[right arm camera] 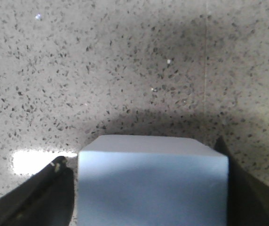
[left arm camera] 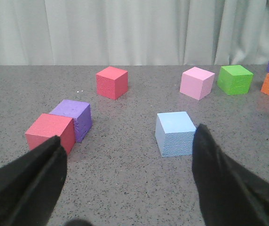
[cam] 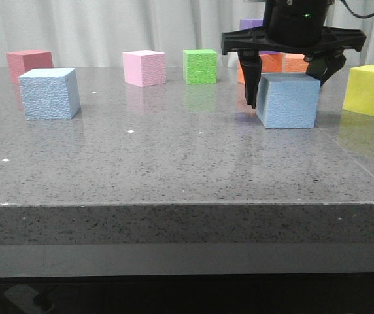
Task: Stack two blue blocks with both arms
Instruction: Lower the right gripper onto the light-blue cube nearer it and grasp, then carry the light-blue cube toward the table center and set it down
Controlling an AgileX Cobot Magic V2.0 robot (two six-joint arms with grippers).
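The right pincer [cam: 320, 69] straddles a blue block [cam: 289, 100] (jaws wide, ungripped); closing off-centre could twist it.

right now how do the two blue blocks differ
The right blue block sits between the open jaws of the right gripper, near the orange cubes; the left blue block stands free, with no gripper at it in the front view. The left one sits before a red cube; the right one is turned slightly, showing its top. Both rest on the table, same colour and apparent size.
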